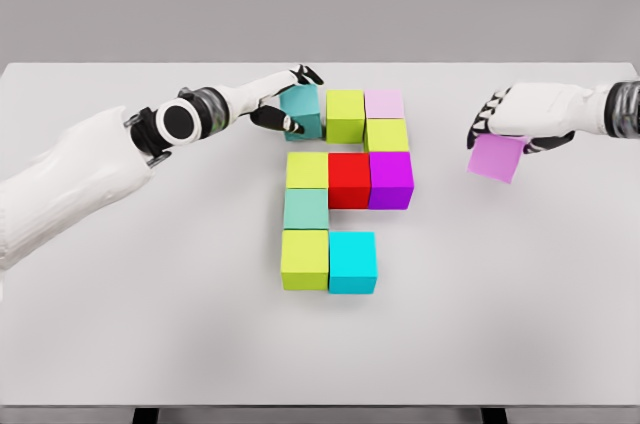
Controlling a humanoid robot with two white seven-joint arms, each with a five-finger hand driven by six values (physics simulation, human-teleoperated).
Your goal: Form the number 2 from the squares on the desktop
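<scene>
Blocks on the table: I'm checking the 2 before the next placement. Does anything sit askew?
The teal block in the left hand sits tilted at the top row's left end. The right hand holds a tilted purple block apart.

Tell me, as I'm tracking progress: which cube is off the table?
The light purple cube in the right hand, off right of the figure. The teal cube in the left hand sits at the top row.
</scene>
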